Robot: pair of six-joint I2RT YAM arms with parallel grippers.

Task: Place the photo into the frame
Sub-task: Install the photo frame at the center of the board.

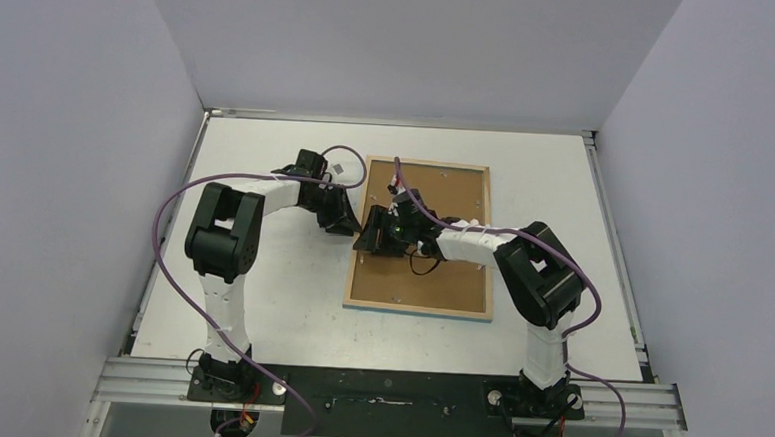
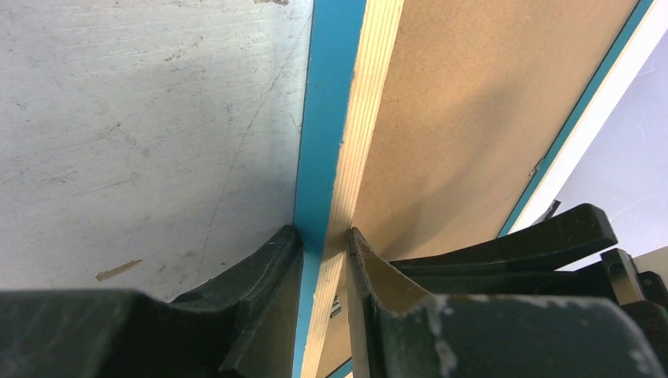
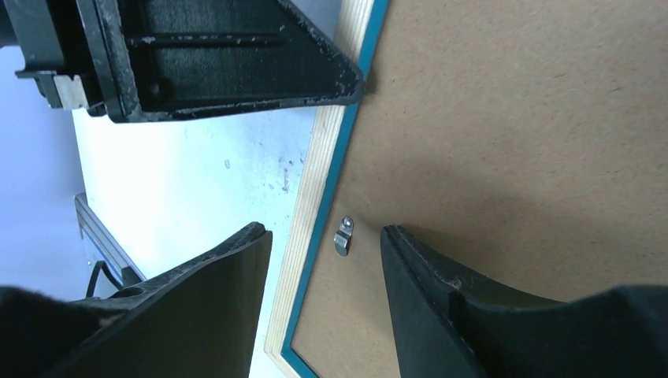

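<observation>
The left gripper (image 2: 321, 240) pinches the left rail of the frame (image 2: 324, 118), blue outside and pale wood behind. It lies back-up mid-worktop (image 1: 269, 302), brown backing board (image 3: 512, 157) showing. The right gripper (image 3: 324, 231) hangs open over a metal clip (image 3: 343, 235), seemingly without touching it.

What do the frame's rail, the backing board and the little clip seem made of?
The frame: likely wood, pale striped grain on its back, blue painted side. The backing board: probably fibreboard, matte brown, speckled. The clip: apparently metal, grey with a shine.
</observation>
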